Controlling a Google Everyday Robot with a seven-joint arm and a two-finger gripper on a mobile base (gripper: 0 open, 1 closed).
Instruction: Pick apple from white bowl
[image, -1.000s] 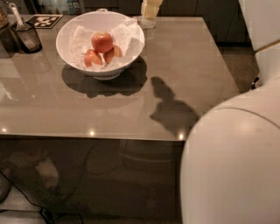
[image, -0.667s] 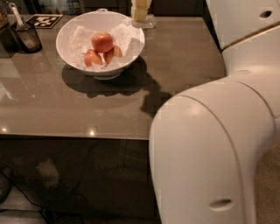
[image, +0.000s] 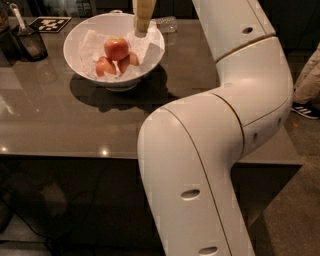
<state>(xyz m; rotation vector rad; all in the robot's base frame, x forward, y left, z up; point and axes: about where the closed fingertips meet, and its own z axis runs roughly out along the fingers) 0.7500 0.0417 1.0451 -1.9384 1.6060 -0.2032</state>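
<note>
The gripper (image: 142, 26) is seen as a tan, matte, tapering piece hanging at the top edge of the view, just over the far rim of the white bowl (image: 152, 61). Whether it is set wide or narrow cannot be told, and nothing is seen held in it. It is carried by one thick arm (image: 225, 125), made of smooth, white, rounded shells with dark seams and small oval recesses, which fills the right half of the view.

The apple (image: 116, 48), round, glossy and red-orange, is found inside the bowl, down and to the left of the gripper and apart from it. It is rested on top of two smaller, duller orange-brown fruits (image: 105, 66), so three fruits are counted. They are bedded on crumpled white paper (image: 90, 42). The bowl is wide, round and smooth, and is set on a small foot.

One table (image: 60, 125) is shown, grey-brown and polished, with reflections on it. At its far left corner one small dark cup (image: 31, 44) with one utensil (image: 17, 15) is placed, and beside it one flat black-and-white patterned card (image: 49, 24).
</note>
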